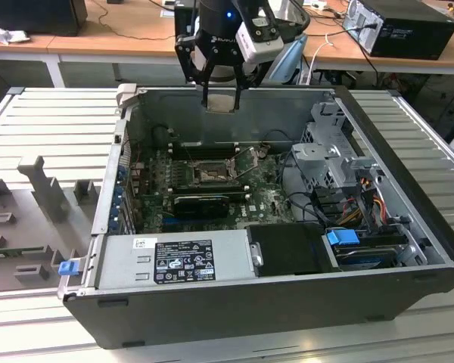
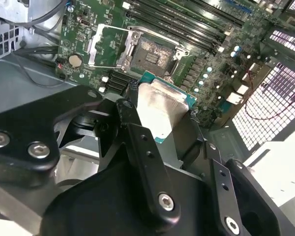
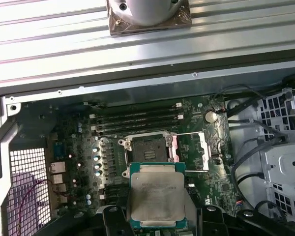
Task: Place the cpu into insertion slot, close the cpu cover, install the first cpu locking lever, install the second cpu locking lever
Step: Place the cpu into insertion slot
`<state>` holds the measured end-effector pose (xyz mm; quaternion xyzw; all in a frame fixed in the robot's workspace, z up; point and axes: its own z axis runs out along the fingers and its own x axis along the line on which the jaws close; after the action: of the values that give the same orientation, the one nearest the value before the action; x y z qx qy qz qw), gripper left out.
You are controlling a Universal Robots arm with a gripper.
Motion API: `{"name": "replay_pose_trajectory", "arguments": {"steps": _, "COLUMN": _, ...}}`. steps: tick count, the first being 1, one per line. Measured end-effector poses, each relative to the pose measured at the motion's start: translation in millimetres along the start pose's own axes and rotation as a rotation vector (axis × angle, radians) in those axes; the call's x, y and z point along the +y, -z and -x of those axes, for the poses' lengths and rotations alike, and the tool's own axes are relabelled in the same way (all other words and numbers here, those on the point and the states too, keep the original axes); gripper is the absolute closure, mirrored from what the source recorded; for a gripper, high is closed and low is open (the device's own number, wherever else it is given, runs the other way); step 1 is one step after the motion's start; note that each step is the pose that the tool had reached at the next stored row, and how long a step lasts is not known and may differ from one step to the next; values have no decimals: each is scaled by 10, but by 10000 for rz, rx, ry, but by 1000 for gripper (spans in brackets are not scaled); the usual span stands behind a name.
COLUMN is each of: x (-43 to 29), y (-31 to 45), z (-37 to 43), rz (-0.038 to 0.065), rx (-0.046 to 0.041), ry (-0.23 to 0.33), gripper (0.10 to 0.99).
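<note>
Clutter rings the insertion slot (image 3: 146, 146) on the green motherboard (image 1: 265, 193) inside the open computer case (image 1: 234, 302): long black memory slots (image 3: 137, 120) run along one side, a black ribbed card (image 1: 200, 203) lies just beside it on the other, and a coin cell (image 3: 211, 117) sits near a corner. Loose cables (image 3: 246, 147) and a metal drive cage (image 1: 329, 144) fill the exterior view's right, and a labelled power supply (image 1: 174, 261) spans the near wall. The case rests on a ribbed grey tabletop (image 1: 53, 121) with grey fixtures (image 1: 41, 185) at the exterior view's left. The cpu cover (image 3: 176, 147) is swung open beside the slot, leaving the dark pin field bare. The end effector (image 1: 220, 94) hangs over the case's far wall, well above the board, its black fingers (image 2: 137, 142) clamped on opposite edges of the cpu (image 3: 156, 194), which lies flat with its pale metal face toward the wrist cameras. One cpu, one slot and one cover are in view.
</note>
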<state>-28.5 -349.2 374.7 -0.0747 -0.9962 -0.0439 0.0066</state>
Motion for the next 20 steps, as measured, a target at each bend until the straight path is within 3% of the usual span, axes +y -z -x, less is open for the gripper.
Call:
{"name": "replay_pose_trajectory", "arguments": {"steps": 7, "x": 0, "y": -3, "z": 0, "rz": 22, "rx": -95, "ry": -1093, "gripper": 561}}
{"name": "replay_pose_trajectory", "arguments": {"steps": 20, "x": 0, "y": -4, "z": 0, "rz": 35, "rx": -166, "ry": -1904, "gripper": 561}}
